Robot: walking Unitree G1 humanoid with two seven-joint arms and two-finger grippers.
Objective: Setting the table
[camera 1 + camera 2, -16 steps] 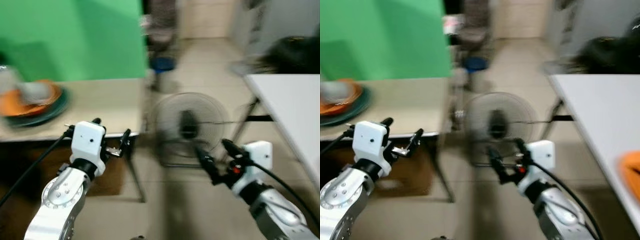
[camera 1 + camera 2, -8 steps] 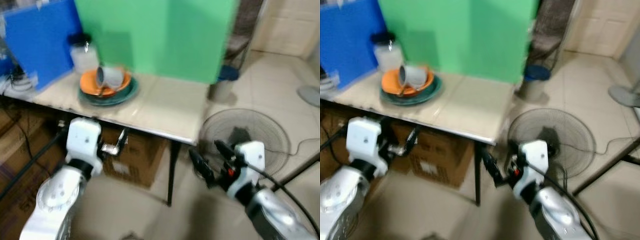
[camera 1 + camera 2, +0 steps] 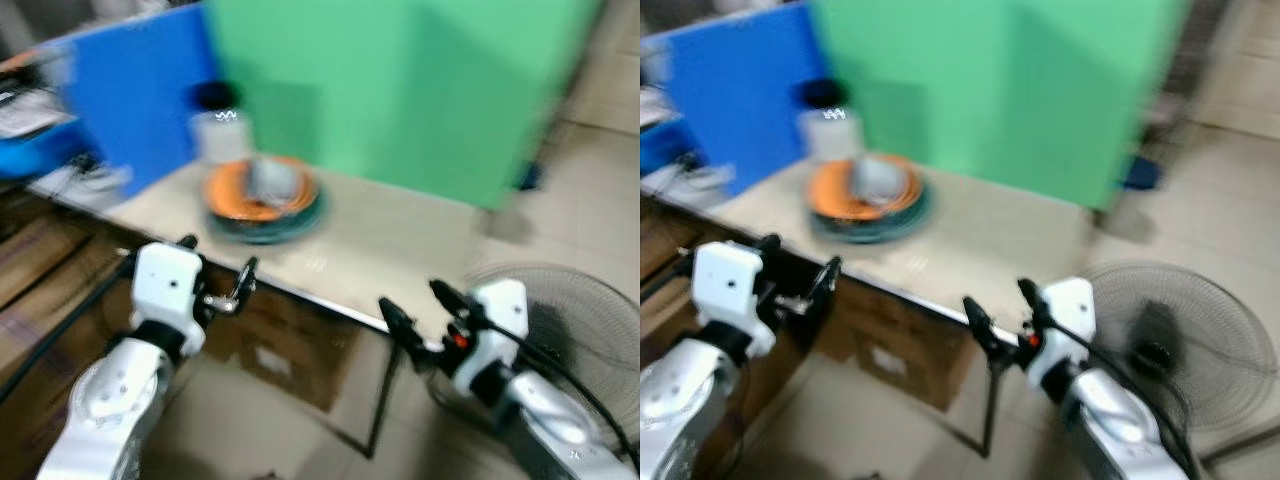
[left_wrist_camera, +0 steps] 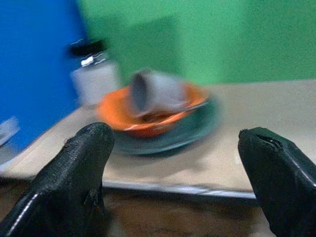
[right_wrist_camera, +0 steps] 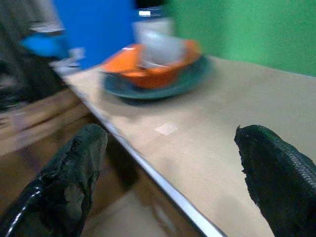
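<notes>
Head views are motion-blurred, so I read detail mostly from the wrist cameras. My left hand (image 3: pixel 217 272) is spread wide and carries nothing, hanging in the air just off the near edge of the surface (image 3: pixel 400 240), level with the stacked dishes. My right hand (image 3: pixel 418 310) is likewise spread wide and empty, fingers apart, sitting at the near edge further toward the right corner; no fingertip touches the rim. The stack sits toward the back of the surface, near the left part: a dark green plate (image 4: pixel 190 132) at the bottom, an orange dish (image 4: pixel 123 113) on it, and a grey cup (image 4: pixel 158 91) lying on its side in the orange dish, mouth turned sideways. A clear jar with a black lid (image 3: pixel 222 130) stands just behind the stack, close to a blue panel (image 3: pixel 130 100). A green panel (image 3: pixel 400 90) runs along the back edge. From the stack over to the right corner the beige top lies bare, which leaves open room between the near edge and the back panel. Below the near edge I see a cardboard box (image 3: pixel 290 350) under the surface, and a floor fan (image 3: pixel 1185 335) stands on the tiled floor past the right corner, just behind my right arm.
</notes>
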